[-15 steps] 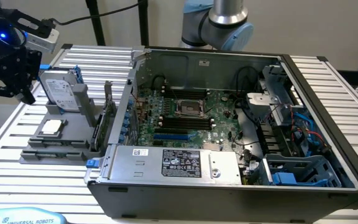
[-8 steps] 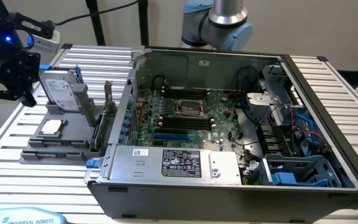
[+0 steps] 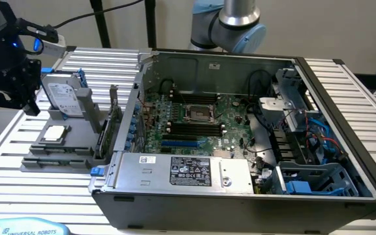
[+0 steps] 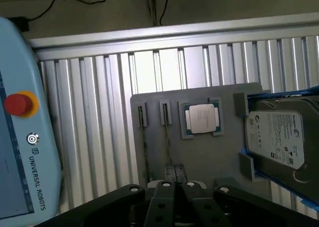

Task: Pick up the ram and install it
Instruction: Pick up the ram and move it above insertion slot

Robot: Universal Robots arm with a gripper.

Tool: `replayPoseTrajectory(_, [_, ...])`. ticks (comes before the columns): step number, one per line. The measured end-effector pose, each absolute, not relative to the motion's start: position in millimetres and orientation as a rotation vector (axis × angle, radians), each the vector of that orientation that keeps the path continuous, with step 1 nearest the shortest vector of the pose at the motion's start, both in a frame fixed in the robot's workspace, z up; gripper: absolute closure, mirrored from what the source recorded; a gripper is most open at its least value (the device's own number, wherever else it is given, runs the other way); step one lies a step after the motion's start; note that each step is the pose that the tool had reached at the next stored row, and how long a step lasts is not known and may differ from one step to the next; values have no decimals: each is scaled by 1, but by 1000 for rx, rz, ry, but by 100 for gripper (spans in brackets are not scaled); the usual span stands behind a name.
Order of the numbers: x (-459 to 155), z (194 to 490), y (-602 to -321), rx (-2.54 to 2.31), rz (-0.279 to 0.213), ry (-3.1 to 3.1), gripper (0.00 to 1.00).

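In the exterior view, the black tool (image 3: 19,100) hangs off the wrist over the ribbed aluminium tabletop (image 3: 18,196), raised well clear of the grey plastic fixture tray (image 3: 31,165) that sits below and to one side of it. The wrist points roughly downward, with a cable looping off behind it. The ram (image 3: 57,149) stands on edge in a tray slot below the tool, a thin green strip whose long axis runs across the exterior view from left to right. The other ram stick (image 3: 52,161) lies parallel to it in the next slot. A square silver processor (image 3: 55,132) and an upright hard drive (image 3: 64,98) share the tray. Further from the tool, the open steel computer case (image 3: 240,196) shows its green motherboard (image 3: 195,117). A silver-and-blue arm joint (image 3: 235,22) rises behind the case.

In the wrist view, the tool (image 4: 175,166) shows two narrow black fingers (image 4: 169,173) pressed together, pinching nothing. The ram (image 4: 167,137) runs straight out from the tool tips, seen edge-on as a thin dark line. The other ram stick (image 4: 144,142) runs parallel just beside it. The processor (image 4: 202,118) lies flat next to them, and the hard drive (image 4: 279,137) is past it. A pale blue teach pendant (image 4: 25,152) with a red button (image 4: 17,103) rests on the tabletop (image 4: 99,112).
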State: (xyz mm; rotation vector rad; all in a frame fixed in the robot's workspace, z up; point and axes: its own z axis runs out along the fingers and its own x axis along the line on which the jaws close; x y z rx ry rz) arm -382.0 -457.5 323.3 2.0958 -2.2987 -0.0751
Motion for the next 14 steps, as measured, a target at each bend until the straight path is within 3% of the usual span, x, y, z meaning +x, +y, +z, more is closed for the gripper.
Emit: replayPoseTrajectory(14, [-373,305,-468,2171,-72,-2227,89])
